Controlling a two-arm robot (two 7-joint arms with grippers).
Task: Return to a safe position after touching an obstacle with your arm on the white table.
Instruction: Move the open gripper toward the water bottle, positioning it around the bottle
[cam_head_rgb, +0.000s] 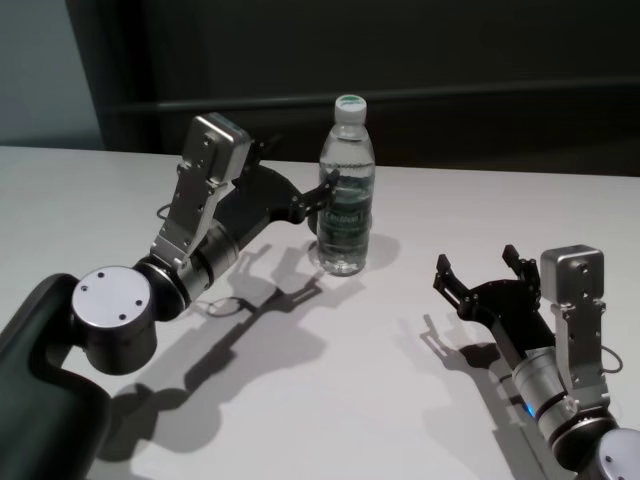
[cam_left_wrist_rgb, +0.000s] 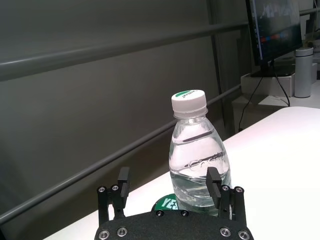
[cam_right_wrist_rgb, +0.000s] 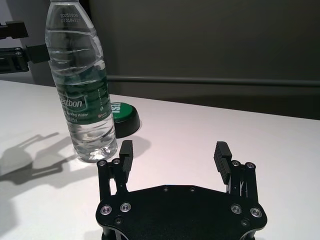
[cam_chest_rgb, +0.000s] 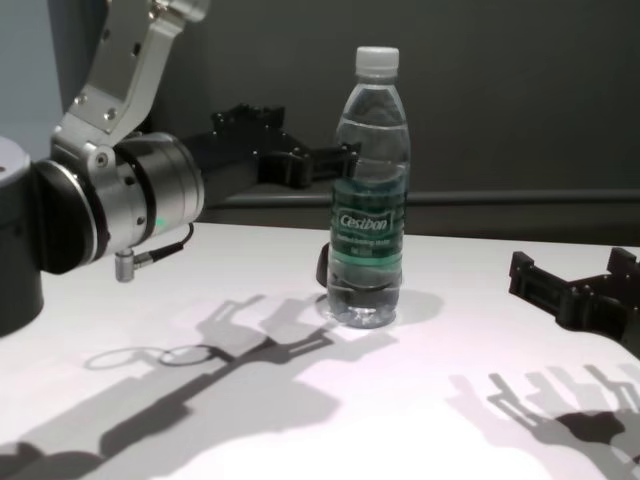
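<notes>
Standing upright on the matte white table (cam_head_rgb: 420, 400), a ribbed clear bottle (cam_head_rgb: 346, 200).

I see bottle (cam_head_rgb: 346, 190) upright on white table (cam_head_rgb: 420, 400), about 12 o'clock from me, near far edge. Left gripper (cam_head_rgb: 318, 195) at bottle's 9 o'clock, one fingertip right against bottle, above table. Round puck (cam_right_wrist_rgb: 121, 118) on table just behind bottle. Right gripper (cam_head_rgb: 478, 270) at bottle's 4 o'clock, well apart, low over table.
</notes>
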